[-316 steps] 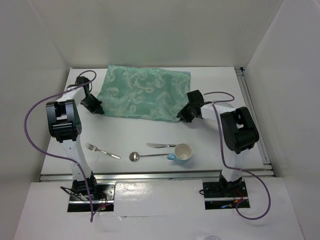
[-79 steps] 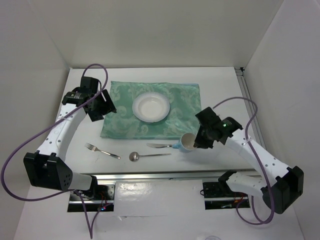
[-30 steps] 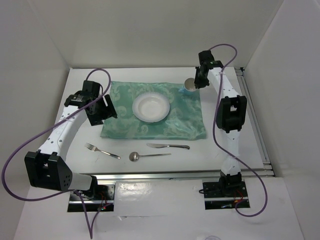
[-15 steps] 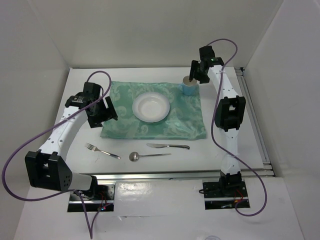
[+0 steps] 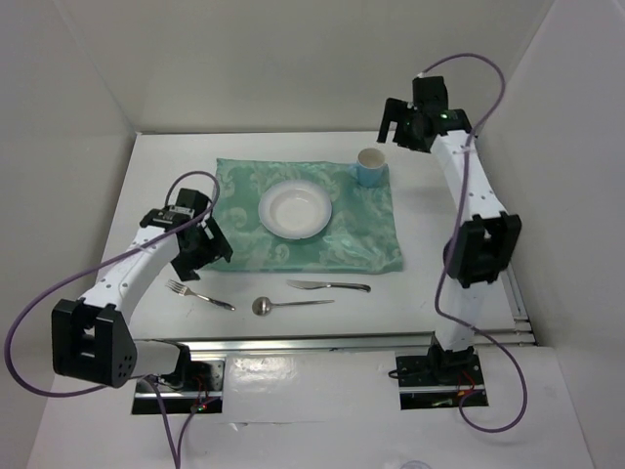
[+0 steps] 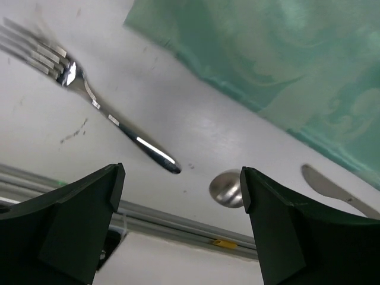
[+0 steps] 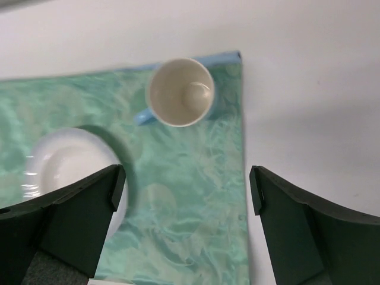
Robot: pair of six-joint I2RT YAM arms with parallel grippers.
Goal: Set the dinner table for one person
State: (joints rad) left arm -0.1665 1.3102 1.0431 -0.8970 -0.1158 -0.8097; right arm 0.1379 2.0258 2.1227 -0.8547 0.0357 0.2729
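Observation:
On the white dinner table (image 5: 439,274) lies a teal placemat (image 5: 322,244) with a white plate (image 5: 294,209) at its middle. A blue cup (image 5: 370,166) stands upright on the mat's far right corner. My right gripper (image 5: 389,127) hangs open above and behind the cup (image 7: 180,92), with nothing between its fingers (image 7: 187,178). A fork (image 5: 199,293), a spoon (image 5: 288,305) and a knife (image 5: 328,285) lie on the bare table near the mat's front edge. Open and empty, my left gripper (image 5: 203,259) hovers just above the fork (image 6: 89,95).
A metal rail (image 5: 303,342) runs along the table's near edge and another along its right side (image 5: 493,220). White walls close in the back and both sides. In the left wrist view the spoon's bowl (image 6: 227,189) and the knife's tip (image 6: 332,190) lie to the right of the fork.
My right gripper has opened, let go of the cup on the mat's far right corner and drawn back upward. My left gripper has moved nearer, towards the fork.

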